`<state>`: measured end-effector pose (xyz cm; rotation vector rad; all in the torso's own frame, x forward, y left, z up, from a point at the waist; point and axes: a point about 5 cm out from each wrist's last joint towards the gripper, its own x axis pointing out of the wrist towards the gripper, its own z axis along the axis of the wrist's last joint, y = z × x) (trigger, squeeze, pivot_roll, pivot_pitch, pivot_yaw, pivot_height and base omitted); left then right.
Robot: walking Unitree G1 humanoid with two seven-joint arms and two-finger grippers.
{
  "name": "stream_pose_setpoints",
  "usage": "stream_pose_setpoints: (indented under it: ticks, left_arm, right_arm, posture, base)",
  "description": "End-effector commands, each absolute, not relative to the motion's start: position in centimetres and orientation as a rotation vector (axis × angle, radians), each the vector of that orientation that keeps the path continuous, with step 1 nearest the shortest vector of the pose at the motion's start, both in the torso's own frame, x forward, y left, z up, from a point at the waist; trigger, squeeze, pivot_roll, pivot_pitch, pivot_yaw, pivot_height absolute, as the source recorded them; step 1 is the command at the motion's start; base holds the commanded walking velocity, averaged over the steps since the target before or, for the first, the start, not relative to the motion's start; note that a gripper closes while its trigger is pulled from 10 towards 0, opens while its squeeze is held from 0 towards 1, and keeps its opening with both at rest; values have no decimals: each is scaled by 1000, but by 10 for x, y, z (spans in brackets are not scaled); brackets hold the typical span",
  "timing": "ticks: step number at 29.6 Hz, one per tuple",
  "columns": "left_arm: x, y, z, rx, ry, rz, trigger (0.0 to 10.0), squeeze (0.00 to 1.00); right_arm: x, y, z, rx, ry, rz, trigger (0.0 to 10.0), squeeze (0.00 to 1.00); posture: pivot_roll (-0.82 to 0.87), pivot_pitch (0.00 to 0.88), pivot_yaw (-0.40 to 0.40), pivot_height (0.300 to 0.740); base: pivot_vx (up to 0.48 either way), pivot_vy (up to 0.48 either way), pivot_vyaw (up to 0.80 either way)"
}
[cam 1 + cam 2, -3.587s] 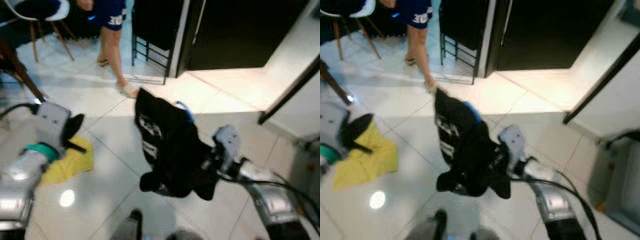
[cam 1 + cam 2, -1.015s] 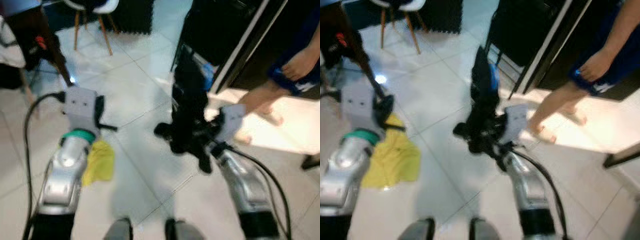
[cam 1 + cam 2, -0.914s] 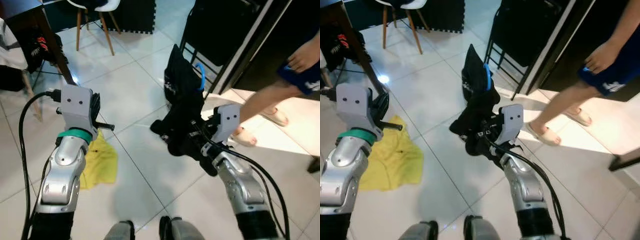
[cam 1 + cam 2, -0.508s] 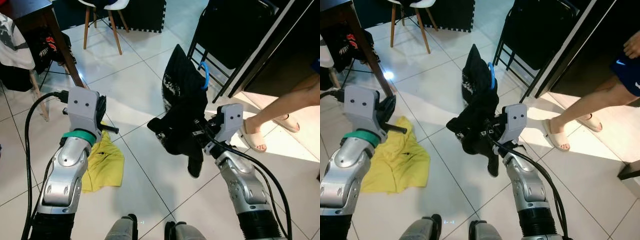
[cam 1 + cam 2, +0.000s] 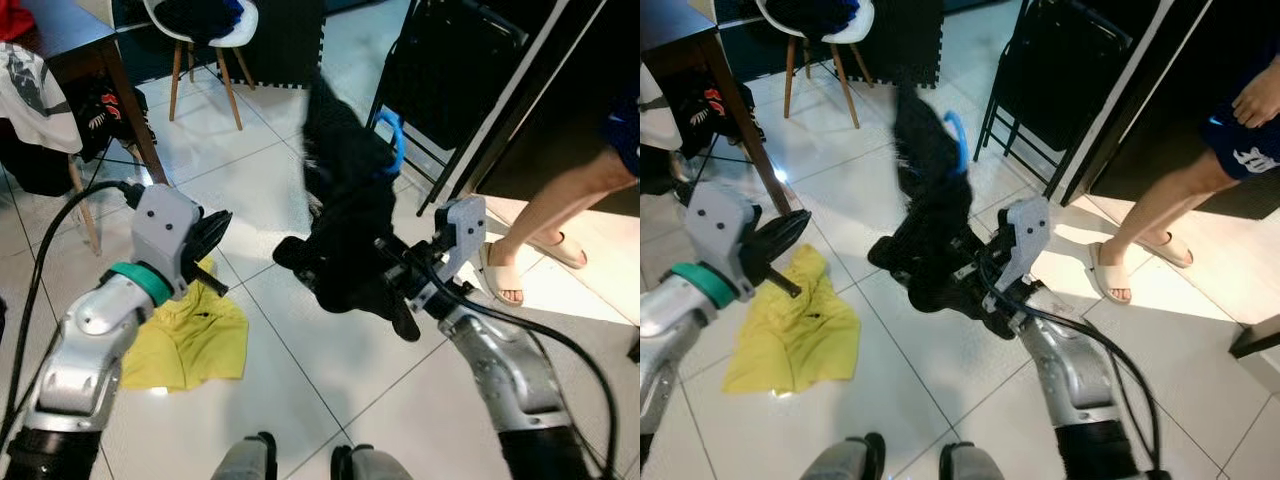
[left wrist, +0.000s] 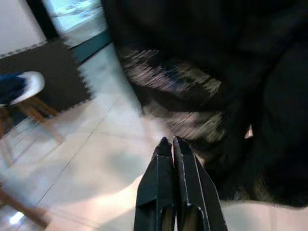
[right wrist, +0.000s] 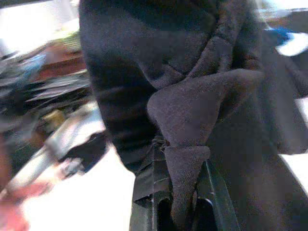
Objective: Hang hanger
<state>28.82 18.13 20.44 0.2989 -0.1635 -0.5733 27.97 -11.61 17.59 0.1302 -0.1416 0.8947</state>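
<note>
Black garment [image 5: 345, 215] on a blue hanger [image 5: 393, 140] is gripped by the right pincer [image 5: 385, 270]; left pincer [image 6: 172, 144] closed, empty.

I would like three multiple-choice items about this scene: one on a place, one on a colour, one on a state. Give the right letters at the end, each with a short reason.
1. Where does the yellow cloth lie?
A. on the chair
B. on the floor tiles
C. on the dark table

2. What colour is the hanger hook that sticks out of the black garment?
A. red
B. white
C. blue

3. How are the left gripper's fingers?
A. shut, holding nothing
B. wide open
C. shut on the yellow cloth

Key: 1 B, the cloth is spread flat on the tiles below the left arm. 2 C, a blue curve shows at the garment's top. 3 A, the left wrist view shows the two fingers pressed together with nothing between.
</note>
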Motion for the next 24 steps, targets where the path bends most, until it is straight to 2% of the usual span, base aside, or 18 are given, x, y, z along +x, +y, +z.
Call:
stream_pose_setpoints:
  ticks: [1,3,8,12,17,20,24]
  left_arm:
    - [288,182,215,286,-193,-620,10000,0]
    - [289,180,231,285,-234,-689,10000,0]
    - [282,169,239,295,-236,-826,10000,0]
    - [281,168,240,296,-235,-841,10000,0]
    - [274,142,217,260,-175,-952,10000,0]
    - [280,143,207,292,-162,-877,10000,0]
    - [280,144,203,286,-148,-869,10000,0]
  right_arm:
    - [271,-109,179,119,-144,1000,10000,0]
    - [262,-106,178,88,-106,1099,10000,0]
    - [254,-99,184,100,-103,1182,10000,0]
    - [254,-98,185,102,-104,1189,10000,0]
    - [270,-87,198,110,-158,1111,10000,0]
    - [272,-83,202,137,-170,1097,10000,0]
    - [270,-82,203,140,-167,1106,10000,0]
  posture:
    - [26,73,6,740]
    - [26,74,4,740]
    - [24,73,3,740]
    - [26,73,3,740]
    - [20,71,6,740]
    - [30,74,0,740]
    - [25,74,1,740]
  base:
    - [0,0,0]
    - [0,0,0]
    - [0,0,0]
    - [0,0,0]
    - [0,0,0]
    - [0,0,0]
    - [0,0,0]
